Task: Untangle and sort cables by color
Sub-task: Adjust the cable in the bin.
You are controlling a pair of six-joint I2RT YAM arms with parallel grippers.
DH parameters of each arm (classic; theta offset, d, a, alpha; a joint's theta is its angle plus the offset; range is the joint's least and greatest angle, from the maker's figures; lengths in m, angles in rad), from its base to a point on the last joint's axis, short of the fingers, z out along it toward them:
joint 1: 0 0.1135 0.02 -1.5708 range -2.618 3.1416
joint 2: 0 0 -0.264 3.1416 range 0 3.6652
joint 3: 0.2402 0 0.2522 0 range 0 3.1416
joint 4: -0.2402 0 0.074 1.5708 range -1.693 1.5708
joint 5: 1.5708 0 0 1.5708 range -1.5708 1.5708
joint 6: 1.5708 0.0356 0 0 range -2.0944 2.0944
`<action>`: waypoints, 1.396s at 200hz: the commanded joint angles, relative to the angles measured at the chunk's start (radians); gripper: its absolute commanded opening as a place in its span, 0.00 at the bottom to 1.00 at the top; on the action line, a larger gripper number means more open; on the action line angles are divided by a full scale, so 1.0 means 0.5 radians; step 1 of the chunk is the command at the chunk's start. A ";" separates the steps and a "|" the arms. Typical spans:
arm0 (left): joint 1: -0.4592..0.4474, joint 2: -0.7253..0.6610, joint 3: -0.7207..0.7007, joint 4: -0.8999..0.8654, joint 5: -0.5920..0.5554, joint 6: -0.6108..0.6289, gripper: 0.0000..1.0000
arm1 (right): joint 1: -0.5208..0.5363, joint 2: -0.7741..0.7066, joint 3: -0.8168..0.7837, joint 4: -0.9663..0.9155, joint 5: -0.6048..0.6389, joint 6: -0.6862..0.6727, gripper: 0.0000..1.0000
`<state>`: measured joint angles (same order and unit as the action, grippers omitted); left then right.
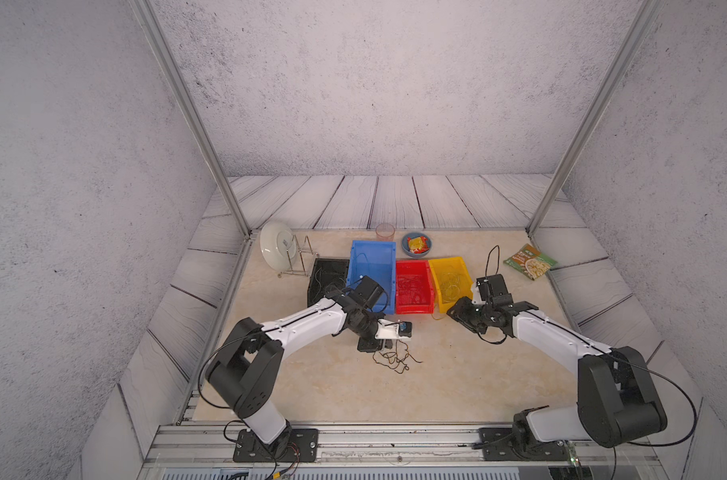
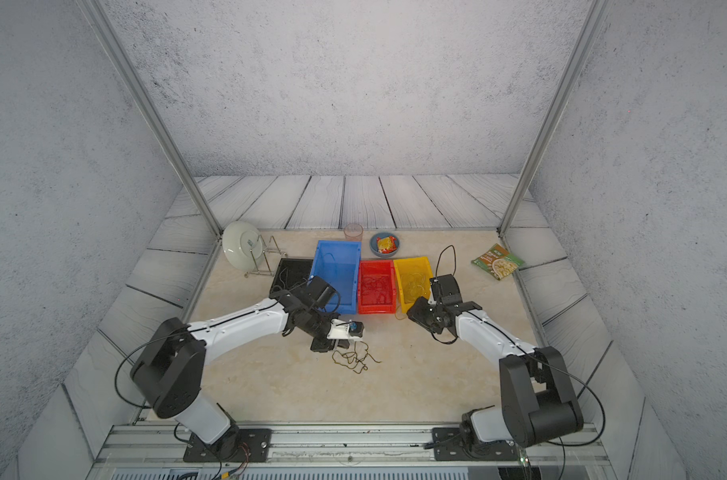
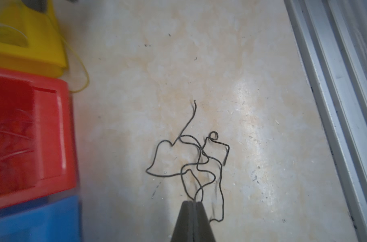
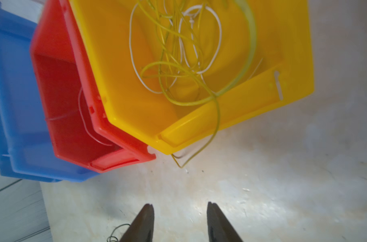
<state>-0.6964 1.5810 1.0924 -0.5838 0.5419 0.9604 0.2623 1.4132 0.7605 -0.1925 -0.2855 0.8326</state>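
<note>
A tangle of thin black cable [image 3: 191, 165] lies on the beige table in front of the bins, seen in both top views [image 1: 397, 358] [image 2: 355, 358]. My left gripper [image 3: 193, 202] is shut on two strands of it at the tangle's far edge. The yellow bin [image 4: 293, 62] holds several yellow and white cables [image 4: 178, 69]. One yellow cable [image 4: 216, 125] hangs over its front wall onto the table. My right gripper [image 4: 180, 206] is open and empty, low over the table just in front of the yellow bin [image 1: 447, 261].
Black bin [image 1: 312, 286], blue bin [image 1: 372, 243] and red bin [image 1: 413, 308] stand in a row left of the yellow one. Behind them are a plate on a rack [image 1: 276, 249], a cup [image 1: 384, 230] and a bowl [image 1: 405, 249]. A food packet [image 1: 530, 261] lies far right.
</note>
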 commanded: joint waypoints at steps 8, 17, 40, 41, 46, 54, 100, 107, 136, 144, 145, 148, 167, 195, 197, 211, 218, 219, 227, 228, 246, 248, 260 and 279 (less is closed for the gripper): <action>0.171 -0.151 0.176 -0.350 0.027 -0.047 0.00 | 0.009 0.125 -0.092 0.478 0.078 0.241 0.43; 0.237 -0.186 0.203 -0.409 0.089 -0.052 0.00 | 0.012 0.152 -0.124 0.542 0.108 0.234 0.42; 0.322 -0.252 0.188 -0.482 0.135 -0.019 0.00 | 0.012 0.240 -0.178 0.630 0.090 0.265 0.40; 0.322 -0.253 0.186 -0.479 0.133 -0.021 0.00 | 0.014 0.242 -0.181 0.638 0.090 0.268 0.40; 0.322 -0.258 0.168 -0.460 0.130 -0.045 0.02 | 0.015 0.255 -0.199 0.671 0.084 0.283 0.39; 0.320 -0.263 0.131 -0.412 0.131 -0.098 0.13 | 0.018 0.272 -0.223 0.719 0.077 0.295 0.38; 0.313 -0.221 -0.044 -0.134 0.287 -0.227 0.59 | 0.040 0.377 -0.246 0.855 0.135 0.295 0.18; 0.311 -0.207 -0.072 -0.082 0.301 -0.250 0.60 | 0.039 0.380 -0.258 0.905 0.143 0.297 0.08; 0.272 -0.158 -0.177 0.106 0.280 -0.297 0.64 | 0.044 0.242 -0.244 0.788 0.182 0.294 0.00; 0.247 -0.142 -0.212 0.169 0.249 -0.294 0.66 | 0.048 0.157 -0.232 0.696 0.201 0.271 0.00; 0.243 -0.140 -0.218 0.177 0.247 -0.291 0.66 | 0.047 0.144 -0.231 0.682 0.205 0.269 0.00; 0.233 -0.129 -0.229 0.203 0.234 -0.287 0.66 | 0.050 0.107 -0.225 0.641 0.217 0.261 0.00; 0.127 -0.027 -0.238 0.283 0.084 -0.275 0.67 | 0.052 -0.120 -0.171 0.350 0.284 0.200 0.00; -0.026 0.162 -0.137 0.344 -0.077 -0.386 0.68 | 0.052 -0.254 0.070 0.013 0.302 -0.001 0.00; -0.035 0.178 -0.127 0.345 -0.093 -0.395 0.68 | 0.050 -0.251 0.093 -0.003 0.301 -0.022 0.00; -0.097 0.277 -0.057 0.318 -0.232 -0.444 0.69 | 0.052 -0.203 0.244 -0.106 0.339 -0.160 0.00; -0.114 0.316 -0.034 0.321 -0.296 -0.466 0.70 | 0.049 -0.158 0.316 -0.118 0.375 -0.199 0.00; -0.116 0.319 -0.034 0.321 -0.300 -0.468 0.70 | 0.048 -0.151 0.326 -0.118 0.381 -0.206 0.00; -0.130 0.346 -0.019 0.326 -0.335 -0.480 0.71 | 0.046 -0.090 0.394 -0.103 0.407 -0.274 0.00; -0.131 0.350 -0.017 0.328 -0.336 -0.482 0.71 | 0.046 -0.082 0.402 -0.100 0.412 -0.284 0.00; -0.148 0.379 -0.008 0.339 -0.372 -0.488 0.80 | 0.034 0.098 0.545 -0.019 0.441 -0.401 0.00; -0.152 0.384 -0.005 0.333 -0.374 -0.486 0.80 | 0.031 0.122 0.567 -0.016 0.442 -0.411 0.00; -0.175 0.410 0.004 0.321 -0.384 -0.473 0.80 | 0.021 0.265 0.679 -0.006 0.424 -0.478 0.00; -0.209 0.454 0.010 0.315 -0.406 -0.441 0.75 | 0.001 0.492 0.882 -0.126 0.402 -0.551 0.00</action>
<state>-0.7776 1.7775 1.0752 -0.4141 0.3756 0.7353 0.2756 1.5330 1.1114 -0.1768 -0.1009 0.6533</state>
